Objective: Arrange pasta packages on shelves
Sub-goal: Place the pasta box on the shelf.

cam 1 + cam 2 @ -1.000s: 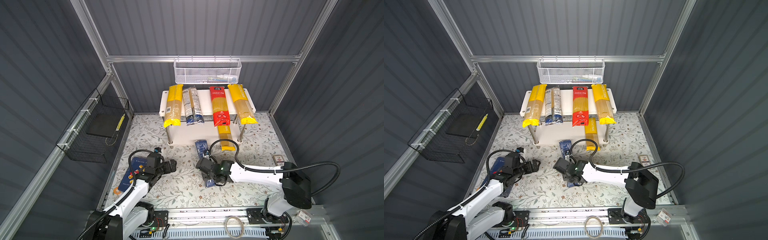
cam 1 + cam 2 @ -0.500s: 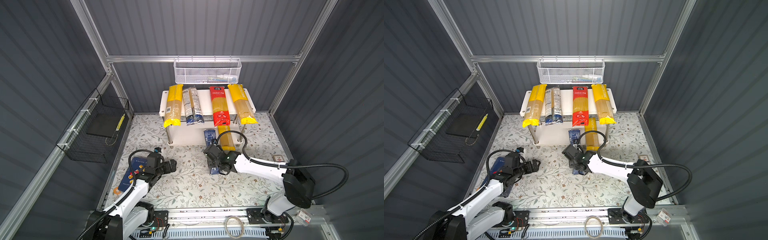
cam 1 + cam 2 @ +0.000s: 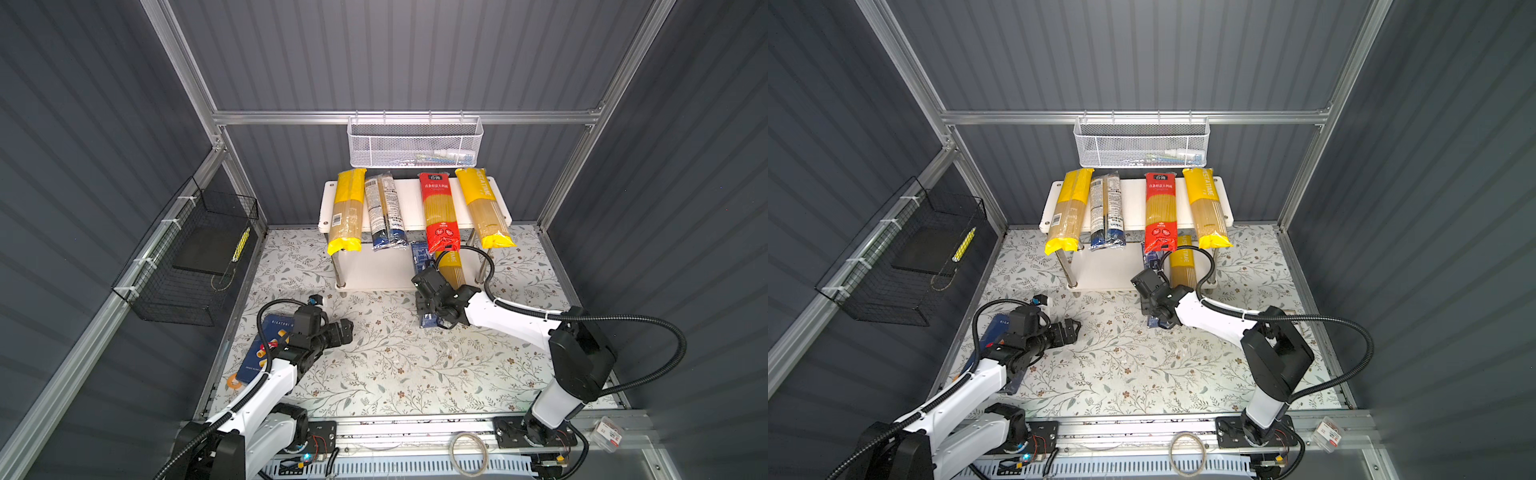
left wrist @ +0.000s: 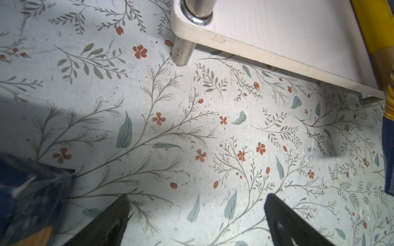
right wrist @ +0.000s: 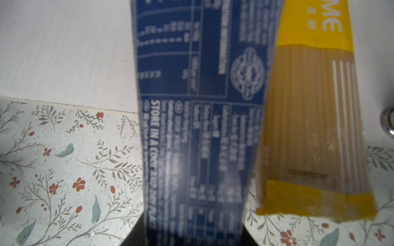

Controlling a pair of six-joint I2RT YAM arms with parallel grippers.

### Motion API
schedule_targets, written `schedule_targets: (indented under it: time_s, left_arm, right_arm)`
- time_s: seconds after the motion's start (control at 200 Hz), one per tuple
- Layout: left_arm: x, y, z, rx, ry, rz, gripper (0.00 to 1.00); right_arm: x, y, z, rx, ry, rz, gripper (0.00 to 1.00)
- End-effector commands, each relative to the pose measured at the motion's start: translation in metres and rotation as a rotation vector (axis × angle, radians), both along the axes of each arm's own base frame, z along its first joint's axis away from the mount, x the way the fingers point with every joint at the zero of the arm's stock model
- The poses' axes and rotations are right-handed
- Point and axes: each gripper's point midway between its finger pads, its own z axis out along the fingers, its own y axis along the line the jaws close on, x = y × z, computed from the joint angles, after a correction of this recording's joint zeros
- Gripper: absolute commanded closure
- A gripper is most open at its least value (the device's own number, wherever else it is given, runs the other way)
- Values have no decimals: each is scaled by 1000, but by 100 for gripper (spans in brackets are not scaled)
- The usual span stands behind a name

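The right claw (image 3: 432, 309) was clamped on the near end of the narrow blue box (image 3: 419, 257), just right of centre in both top views. The box's long axis ran from the claw straight up the frame toward the shelves (image 3: 411, 203), and its far end lay under the overhanging red bag (image 3: 440, 216) and over the lower board (image 3: 374, 270). In the right wrist view the box crossed the board's front edge nearly square, with a yellow spaghetti bag (image 5: 309, 127) lying parallel just beside it on that board. Their edges overlapped there; whether they touched could not be told, nor whether the box rested on the board. The coming move therefore looked like a push along the box's own length, deeper onto the lower tier, with little room on the yellow bag's side. The left claw (image 3: 343, 330) hung wide open and empty over the bench (image 3: 395, 374) at lower left, well apart from the shelves. The wide blue Barilla box (image 3: 259, 353) lay flat just to the left of it, so that arm was the nearer one for that package.
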Motion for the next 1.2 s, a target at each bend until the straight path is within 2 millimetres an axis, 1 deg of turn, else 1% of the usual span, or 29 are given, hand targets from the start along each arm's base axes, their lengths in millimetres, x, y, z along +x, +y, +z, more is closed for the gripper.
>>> schedule_targets:
  time_s: [0.0,0.1,0.205,0.275,0.35,0.43,0.475,0.59,0.79,0.825,0.85,0.94,1.01,1.116,1.191]
  left_arm:
    - [1,1,4,5,-16,-6,0]
    - [1,1,4,4,-16,-7,0]
    - [1,1,5,4,-19,-7,0]
    - [0,1,4,5,-14,-5,0]
    - [1,1,4,5,-15,-5,0]
    - [0,1,4,5,-15,-5,0]
    - [1,1,5,4,-16,-5,0]
    - [0,1,4,4,-15,-5,0]
    - [1,1,4,5,-17,-6,0]
    - [0,1,4,5,-14,-6,0]
    - [0,1,4,3,-15,-6,0]
    - [0,1,5,4,-16,-5,0]
    - [0,1,5,4,-20,-3,0]
    - [-1,2,5,4,-21,-1,0]
    - [-1,2,5,4,-20,-2,0]
  right_arm:
    - [34,16,49,119,-160,-25,69]
    - [43,17,47,136,-159,-30,68]
    - [50,19,48,146,-161,-33,66]
    - [55,20,48,153,-162,-35,62]
    - [60,18,47,158,-161,-43,61]
    - [66,16,42,164,-148,-55,59]
    - [69,16,40,169,-142,-58,56]
    - [75,16,35,170,-128,-66,54]
    - [82,13,36,181,-131,-83,40]
    - [83,12,37,183,-132,-87,35]
    - [82,12,37,181,-130,-85,31]
    - [80,12,39,186,-118,-82,24]
    - [73,13,40,199,-105,-72,21]
    - [55,9,36,197,-83,-65,17]
    - [39,2,29,176,-67,-73,15]
